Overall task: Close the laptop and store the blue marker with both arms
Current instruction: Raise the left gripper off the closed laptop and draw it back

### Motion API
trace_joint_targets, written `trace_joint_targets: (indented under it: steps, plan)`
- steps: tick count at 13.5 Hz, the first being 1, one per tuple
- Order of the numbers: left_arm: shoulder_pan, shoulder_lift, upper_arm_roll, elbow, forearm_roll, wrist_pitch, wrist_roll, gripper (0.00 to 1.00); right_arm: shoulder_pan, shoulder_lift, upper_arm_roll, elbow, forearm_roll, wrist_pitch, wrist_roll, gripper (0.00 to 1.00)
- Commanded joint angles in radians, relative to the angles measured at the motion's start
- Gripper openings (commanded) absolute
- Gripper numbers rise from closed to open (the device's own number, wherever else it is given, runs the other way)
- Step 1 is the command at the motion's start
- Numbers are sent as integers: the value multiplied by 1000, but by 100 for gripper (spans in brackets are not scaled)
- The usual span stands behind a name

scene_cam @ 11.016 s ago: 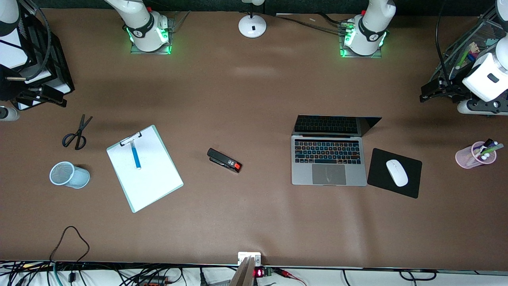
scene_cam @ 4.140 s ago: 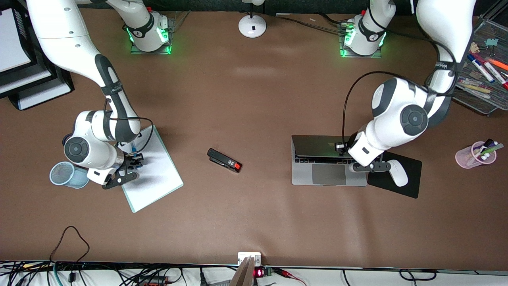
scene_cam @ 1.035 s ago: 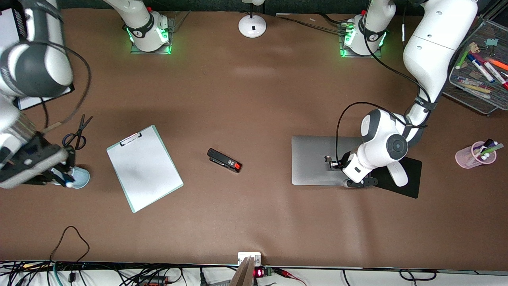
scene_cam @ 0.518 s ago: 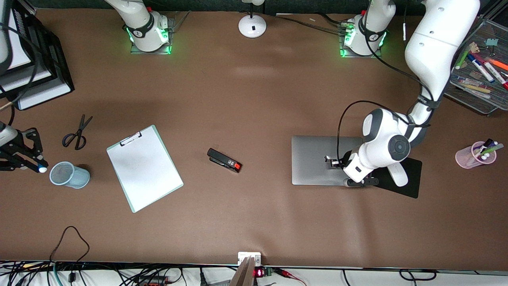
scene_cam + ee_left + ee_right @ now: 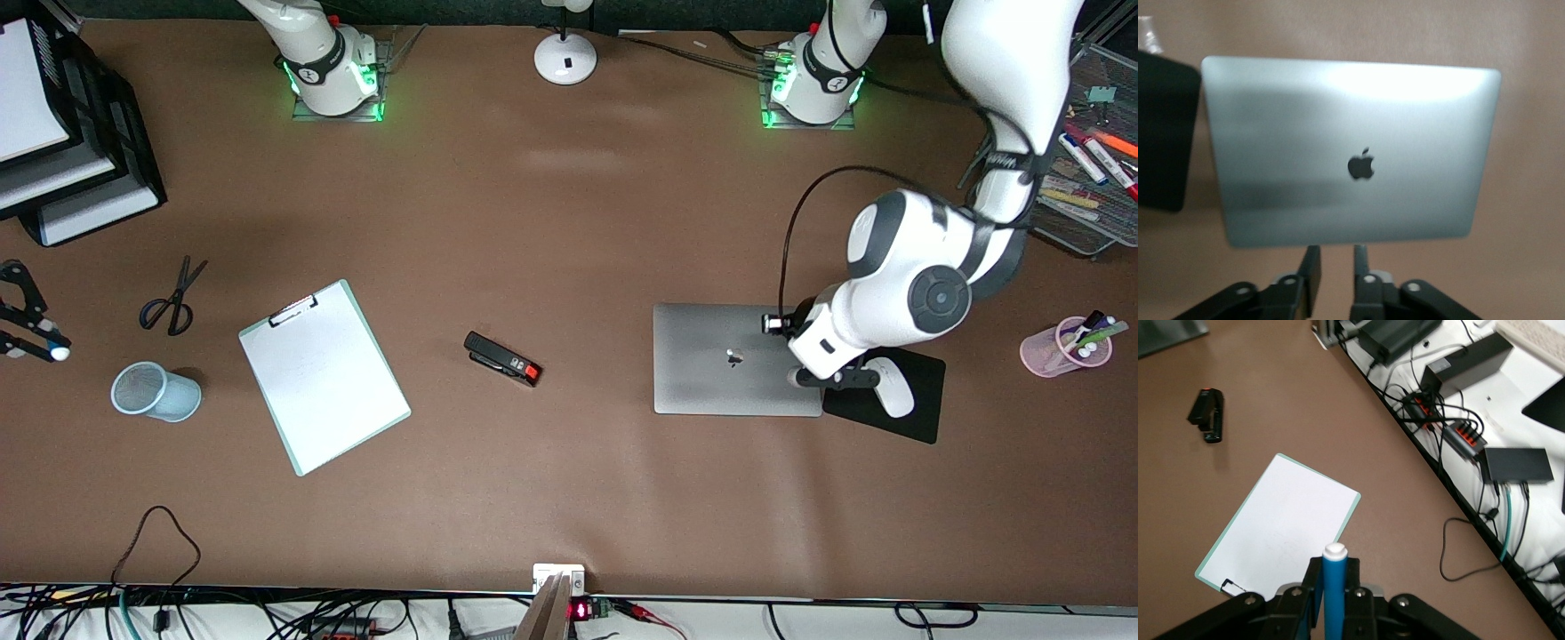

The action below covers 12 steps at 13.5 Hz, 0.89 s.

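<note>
Brown surface (image 5: 569,222) | laptop (image 5: 733,358) lies flat, lid down, beside black mouse pad (image 5: 925,400) | left claw (image 5: 836,378) over its edge, fingers a little apart, holding nothing | right claw (image 5: 1331,600) squeezes blue marker (image 5: 1335,587) — should carry it upright over the mesh cup (image 5: 151,391), then let go slowly.

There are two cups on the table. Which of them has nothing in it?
The pale blue mesh cup at the right arm's end of the table, beside the clipboard, shows nothing inside. The pink cup at the left arm's end holds several markers.
</note>
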Motion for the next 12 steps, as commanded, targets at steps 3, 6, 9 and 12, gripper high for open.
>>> trace_joint_targets:
  steps: [3,6,9,12]
  plan:
    - [8,-152,-8,-3,25,-170,12,100,-44,50,13,-2,140,-17,-327,1]
    - [7,-189,-12,94,25,-343,14,100,-84,104,15,0,271,-63,-529,1]
    - [7,-203,-16,244,27,-539,14,100,-142,184,15,38,355,-179,-625,1]
    - [11,-273,1,292,27,-665,76,100,-190,248,15,89,375,-264,-633,1]
